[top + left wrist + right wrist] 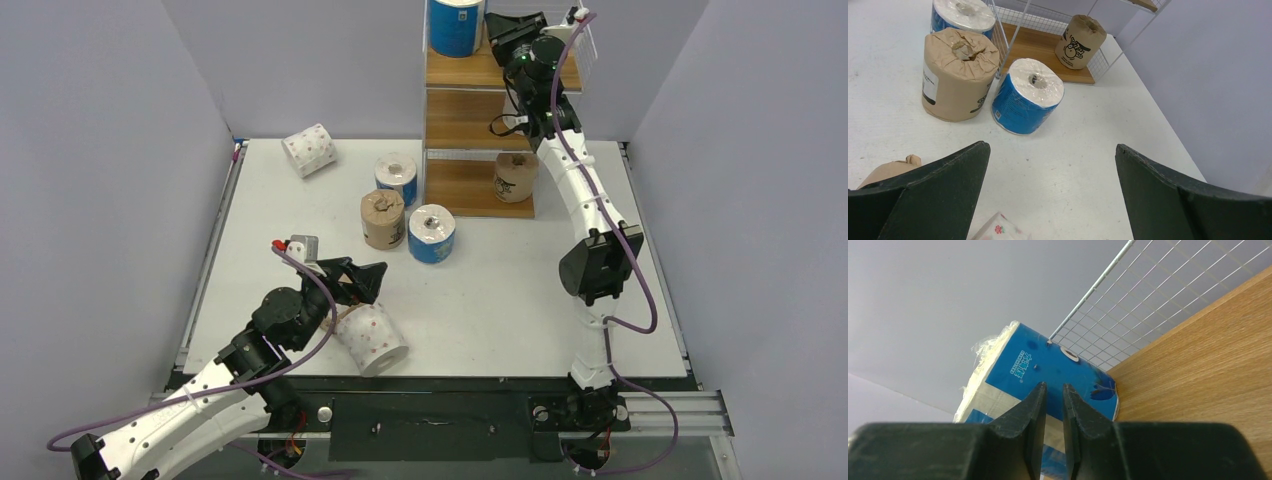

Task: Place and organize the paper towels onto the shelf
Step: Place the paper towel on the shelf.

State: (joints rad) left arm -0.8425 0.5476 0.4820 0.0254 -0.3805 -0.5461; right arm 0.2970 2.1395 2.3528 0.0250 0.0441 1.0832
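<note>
The shelf [478,120] stands at the back. A blue roll [456,25] stands on its top board and a brown roll [516,176] on its bottom board. My right gripper [497,32] is at the top tier, right of that blue roll [1048,365]; its jaws [1054,386] are almost together with nothing between them, tips close to the wrapper. On the table stand a blue roll [396,178], a brown roll [383,218] and another blue roll [432,233]. My left gripper [368,280] is open and empty above a pink-dotted roll [370,338] lying on its side.
Another pink-dotted roll [309,150] lies at the back left. In the left wrist view a bit of brown kraft wrap [890,169] shows behind the left finger [948,185]. Grey walls close in both sides. The shelf's middle board [470,118] holds a whitish roll, partly hidden behind my right arm.
</note>
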